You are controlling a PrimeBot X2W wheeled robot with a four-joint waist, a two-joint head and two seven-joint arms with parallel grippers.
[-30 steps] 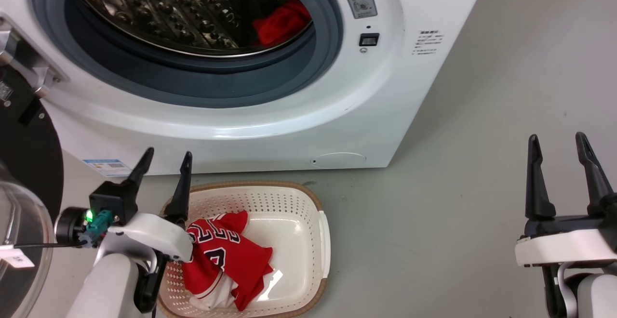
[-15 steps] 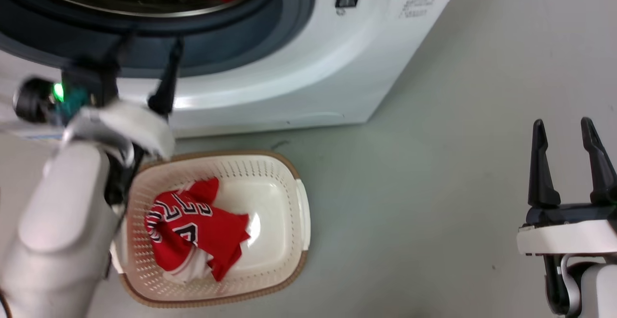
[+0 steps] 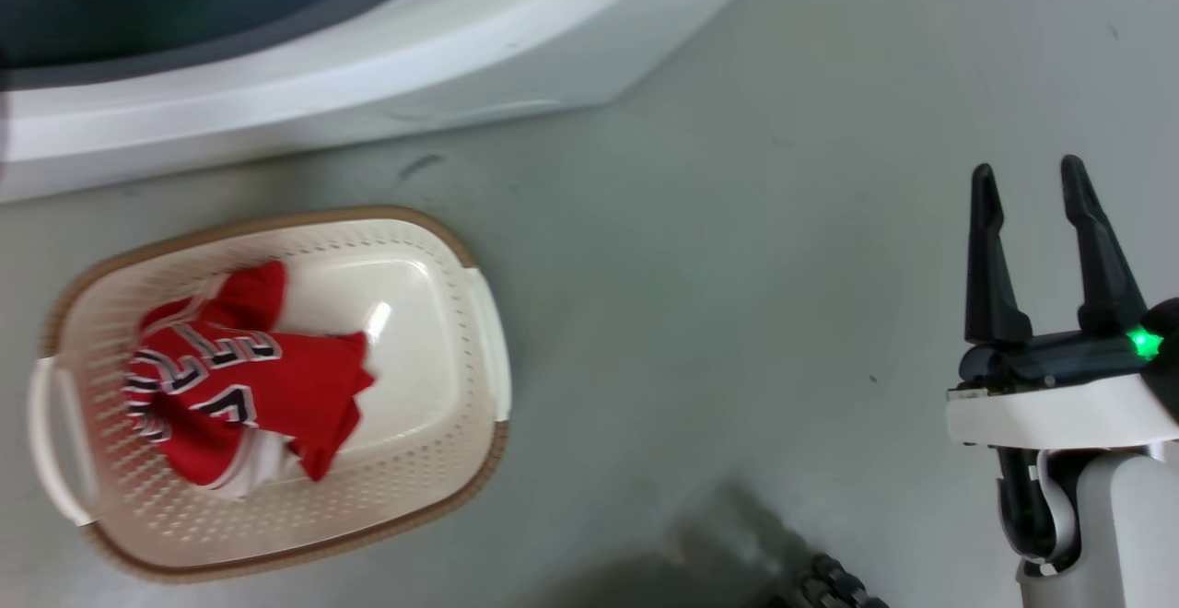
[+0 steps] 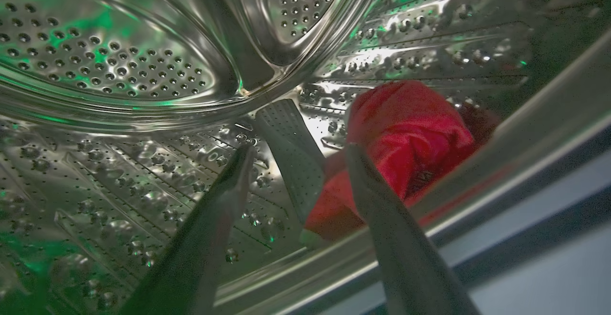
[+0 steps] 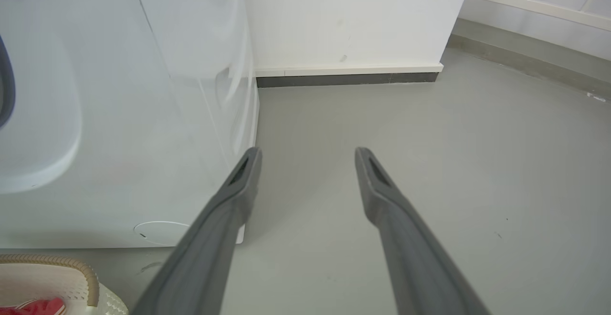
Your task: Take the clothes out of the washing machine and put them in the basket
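Left wrist view: L gripper [image 4: 300, 149] apart in drum [image 4: 119, 57], red garment [image 4: 410, 124] by rim [image 4: 525, 133]; R gripper [image 5: 308, 152] apart.

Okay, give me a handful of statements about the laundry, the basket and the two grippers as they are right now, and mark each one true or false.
1. The jersey lies in the basket. True.
2. The left gripper is shut on the plain red garment. False: its fingers stand apart inside the drum, clamping nothing.
3. The right gripper is open and holds nothing. True.
4. The drum is empty. False: the plain red garment lies in it.
5. The basket stands on top of the washing machine. False: it stands on the floor in front of the machine.
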